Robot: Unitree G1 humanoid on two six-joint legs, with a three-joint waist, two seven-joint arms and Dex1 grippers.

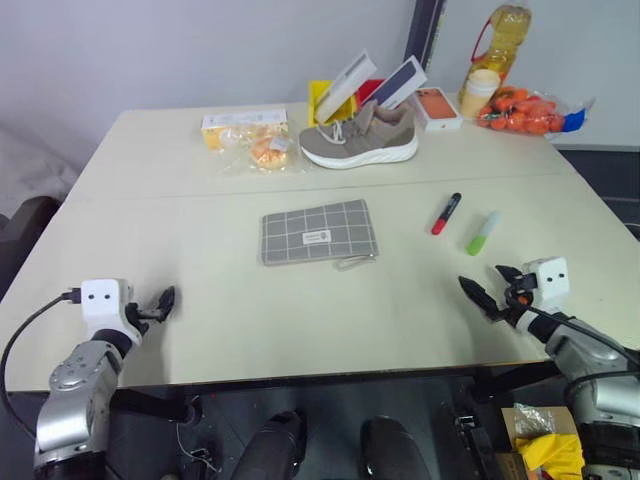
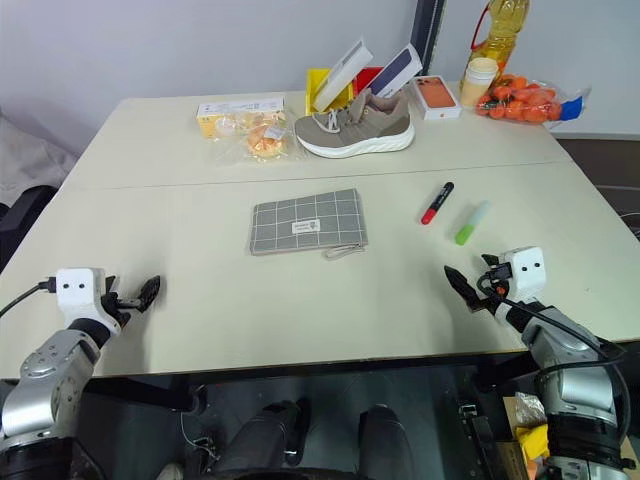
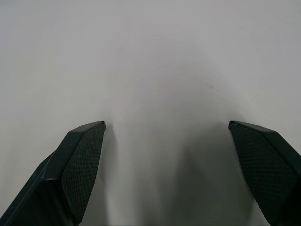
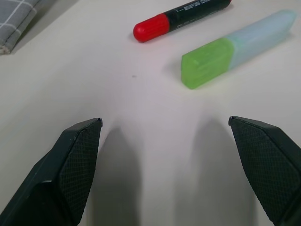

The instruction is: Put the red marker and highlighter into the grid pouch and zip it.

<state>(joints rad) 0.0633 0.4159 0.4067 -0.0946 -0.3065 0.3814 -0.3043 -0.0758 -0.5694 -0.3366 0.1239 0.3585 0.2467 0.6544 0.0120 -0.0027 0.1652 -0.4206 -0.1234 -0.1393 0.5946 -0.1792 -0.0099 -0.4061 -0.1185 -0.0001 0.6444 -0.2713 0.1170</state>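
My left hand [image 1: 163, 300] at lower left of frame, fingers spread, nothing between them, over bare counter [image 1: 200, 210]. My right hand [image 1: 487, 292] at lower right, fingers spread, empty. Grid pouch [image 1: 319, 232] flat at frame centre, apart from both hands. Red marker [image 1: 446, 213] right of pouch; highlighter [image 1: 483, 232] just beside it, not touching, nearer my right hand. Sneaker [image 1: 361, 139] at upper centre, far side of counter.
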